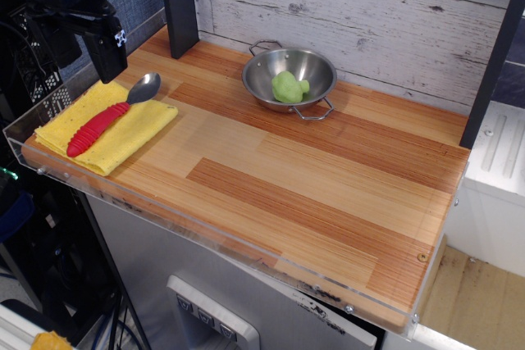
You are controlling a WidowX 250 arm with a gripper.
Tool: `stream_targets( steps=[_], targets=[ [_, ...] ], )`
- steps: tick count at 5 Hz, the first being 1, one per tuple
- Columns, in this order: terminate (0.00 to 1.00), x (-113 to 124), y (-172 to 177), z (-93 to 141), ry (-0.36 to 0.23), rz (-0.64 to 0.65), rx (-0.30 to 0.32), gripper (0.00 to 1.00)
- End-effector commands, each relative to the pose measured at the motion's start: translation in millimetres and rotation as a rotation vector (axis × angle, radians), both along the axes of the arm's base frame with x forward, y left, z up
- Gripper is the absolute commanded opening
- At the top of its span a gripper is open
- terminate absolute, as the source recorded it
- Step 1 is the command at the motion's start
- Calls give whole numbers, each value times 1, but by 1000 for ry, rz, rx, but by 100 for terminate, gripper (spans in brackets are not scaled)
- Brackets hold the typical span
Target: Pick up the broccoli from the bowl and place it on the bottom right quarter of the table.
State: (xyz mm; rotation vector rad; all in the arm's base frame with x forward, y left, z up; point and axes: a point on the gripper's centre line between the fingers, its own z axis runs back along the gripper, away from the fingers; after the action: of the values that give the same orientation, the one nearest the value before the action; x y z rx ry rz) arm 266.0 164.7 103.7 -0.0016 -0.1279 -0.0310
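Observation:
The light-green broccoli (288, 87) lies inside the shiny steel bowl (316, 64), which stands at the back middle of the wooden table (312, 194). My gripper (109, 53) is at the far left, hanging above the back edge of the yellow cloth, well away from the bowl. Its black fingers point down and seem close together, but the view does not show clearly whether they are open or shut. Nothing is seen in them.
A yellow cloth (131, 133) lies at the left end with a red-handled metal spoon (111, 120) on it. A black post (179, 2) stands at the back left, another (492, 55) at the right. A white plank wall runs behind. A clear acrylic rim (205, 231) edges the table.

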Motion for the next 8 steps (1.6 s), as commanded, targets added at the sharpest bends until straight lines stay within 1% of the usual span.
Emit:
stream_targets(
  steps=[1,2,3,4,5,6,7,8],
  targets=[
    [0,0,0,0,0,0,0,100],
    [0,16,-22,-6,-16,-77,-12,100],
    [0,42,-47,-13,-1,-159,-24,100],
    [0,69,-79,-29,18,-225,3,100],
    [0,93,-102,-49,69,-259,22,100],
    [0,108,-103,-48,39,-244,4,100],
    [0,120,-97,-33,-8,-233,21,100],
    [0,122,-86,-5,-73,-183,27,100]
  ],
)
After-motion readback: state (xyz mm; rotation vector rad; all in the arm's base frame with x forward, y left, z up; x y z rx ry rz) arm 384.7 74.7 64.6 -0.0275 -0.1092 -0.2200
